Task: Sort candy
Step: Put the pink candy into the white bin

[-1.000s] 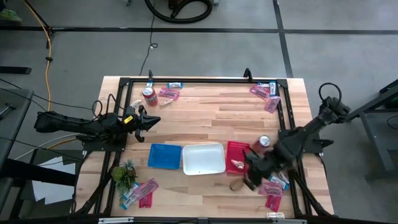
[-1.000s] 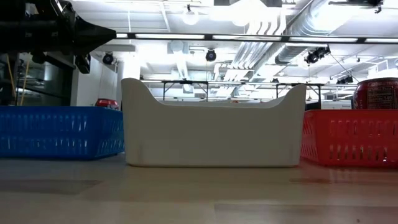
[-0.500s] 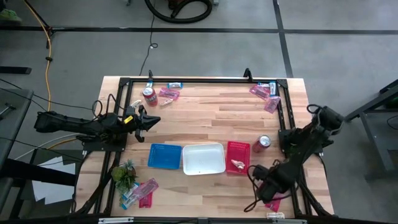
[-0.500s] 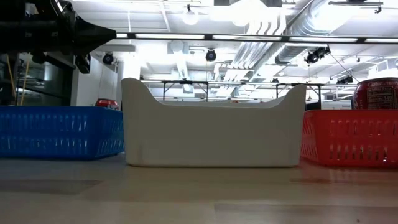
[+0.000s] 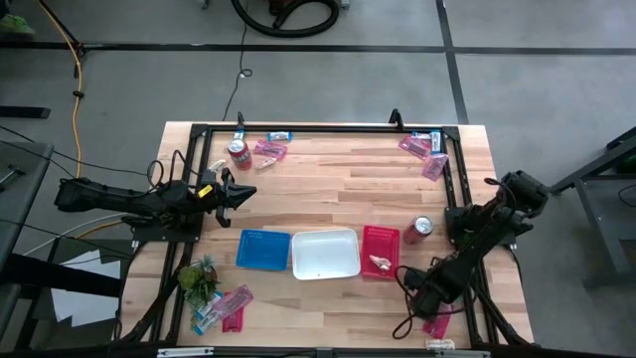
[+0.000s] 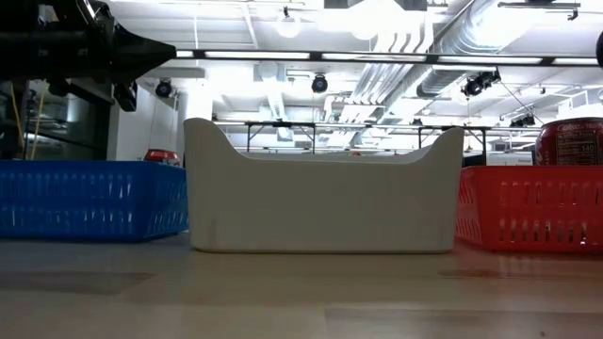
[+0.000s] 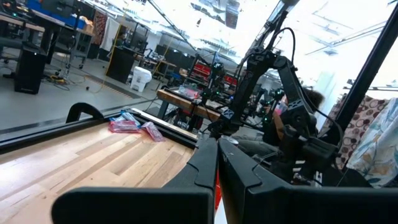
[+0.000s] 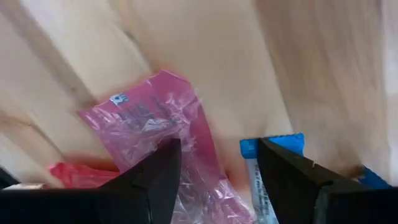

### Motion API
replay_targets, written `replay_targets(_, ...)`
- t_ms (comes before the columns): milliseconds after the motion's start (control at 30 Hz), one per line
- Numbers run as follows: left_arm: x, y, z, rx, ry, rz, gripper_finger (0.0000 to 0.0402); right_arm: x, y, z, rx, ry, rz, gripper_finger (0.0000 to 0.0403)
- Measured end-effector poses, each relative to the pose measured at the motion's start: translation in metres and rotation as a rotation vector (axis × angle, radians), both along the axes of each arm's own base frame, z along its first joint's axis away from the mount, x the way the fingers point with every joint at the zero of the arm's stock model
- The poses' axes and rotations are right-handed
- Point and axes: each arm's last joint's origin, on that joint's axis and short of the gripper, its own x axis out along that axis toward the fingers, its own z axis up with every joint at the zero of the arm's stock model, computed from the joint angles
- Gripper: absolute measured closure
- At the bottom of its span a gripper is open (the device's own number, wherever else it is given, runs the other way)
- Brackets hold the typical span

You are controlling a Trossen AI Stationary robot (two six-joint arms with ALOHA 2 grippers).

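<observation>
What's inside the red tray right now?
The red tray holds one pale wrapped candy near its front end. The low view shows only its side wall, not the contents.

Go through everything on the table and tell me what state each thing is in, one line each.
Blue tray: empty.
White tray: empty.
Red tray: one candy inside.
Soda can: upright beside the red tray.
Left gripper: shut, holding nothing, hovering.
Right gripper: open, poised over a pink candy packet, not gripping.
</observation>
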Motion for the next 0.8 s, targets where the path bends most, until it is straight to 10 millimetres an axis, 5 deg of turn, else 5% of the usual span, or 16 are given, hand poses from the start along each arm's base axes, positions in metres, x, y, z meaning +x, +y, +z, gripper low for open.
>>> replay_targets(200, 0.000, 0.000, 0.000, 0.000, 0.000, 0.000, 0.0401, -0.001, 0.002, 0.003, 0.013, 0.013, 0.016, 0.0210)
replay_targets(567, 0.000, 0.000, 0.000, 0.000, 0.000, 0.000, 0.0401, 0.016, 0.027, 0.038, 0.120, -0.120, 0.073, 0.0244)
replay_targets(800, 0.000, 0.000, 0.000, 0.000, 0.000, 0.000, 0.0401, 0.007, 0.035, 0.023, 0.052, -0.069, 0.101, 0.0245)
